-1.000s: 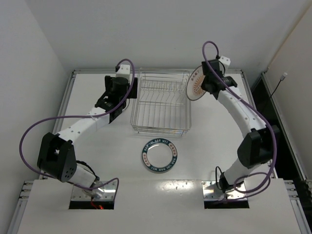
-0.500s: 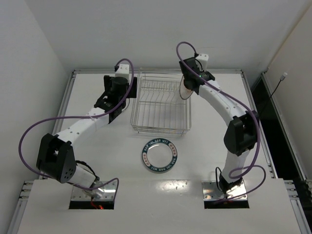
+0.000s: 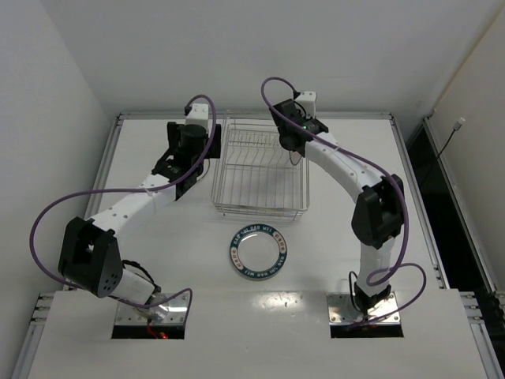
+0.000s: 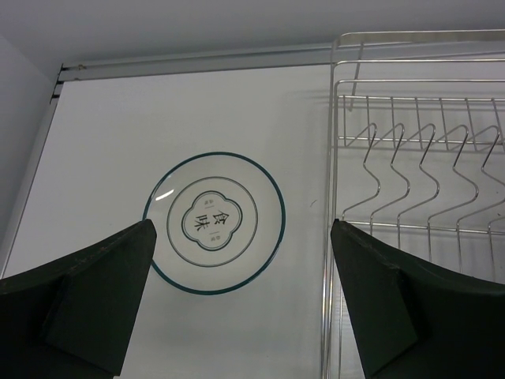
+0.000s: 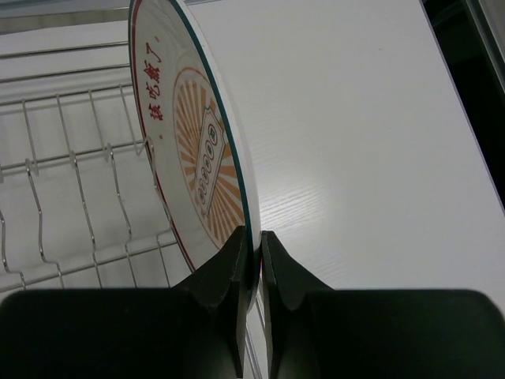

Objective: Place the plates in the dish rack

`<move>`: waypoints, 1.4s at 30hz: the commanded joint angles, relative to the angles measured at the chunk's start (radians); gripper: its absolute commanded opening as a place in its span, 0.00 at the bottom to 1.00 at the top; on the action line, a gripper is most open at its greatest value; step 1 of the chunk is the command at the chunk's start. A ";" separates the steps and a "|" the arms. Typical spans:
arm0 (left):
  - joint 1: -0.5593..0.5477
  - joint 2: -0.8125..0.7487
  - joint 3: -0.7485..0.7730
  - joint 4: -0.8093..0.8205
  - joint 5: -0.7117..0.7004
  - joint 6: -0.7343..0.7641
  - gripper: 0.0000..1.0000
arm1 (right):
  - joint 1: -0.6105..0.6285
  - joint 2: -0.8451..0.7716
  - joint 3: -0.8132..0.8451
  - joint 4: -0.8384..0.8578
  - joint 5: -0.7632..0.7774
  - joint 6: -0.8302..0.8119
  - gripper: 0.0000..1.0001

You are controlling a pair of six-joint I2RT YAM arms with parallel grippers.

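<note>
My right gripper (image 5: 256, 251) is shut on the rim of the orange-red sunburst plate (image 5: 193, 150) and holds it on edge, upright, above the right side of the chrome wire dish rack (image 5: 75, 197). In the top view this gripper (image 3: 292, 142) is over the rack's (image 3: 260, 170) back right part. My left gripper (image 4: 241, 304) is open and empty above the table, with the pale grey plate (image 4: 213, 223) lying flat ahead of it, just left of the rack (image 4: 418, 174). In the top view the left gripper (image 3: 187, 144) hides that plate. The blue-lettered plate (image 3: 258, 252) lies flat in front of the rack.
The rack's rows of upright prongs (image 4: 410, 166) hold no plates. A raised metal rail (image 3: 252, 116) runs along the table's back edge, and white walls close in behind and at the left.
My right gripper has swung left with the sunburst plate, from beyond the rack's right side to above its back right part. The left arm has not moved.
</note>
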 commanded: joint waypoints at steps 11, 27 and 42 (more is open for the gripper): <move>-0.009 -0.001 0.010 0.029 -0.061 -0.002 0.93 | -0.004 -0.086 -0.060 0.072 -0.090 -0.045 0.18; 0.029 0.080 0.013 -0.031 -0.141 -0.150 1.00 | 0.005 -0.760 -0.691 0.167 -0.393 0.032 0.50; 0.667 0.260 -0.094 0.132 0.715 -0.612 1.00 | 0.060 -0.871 -1.055 0.316 -0.583 0.105 0.61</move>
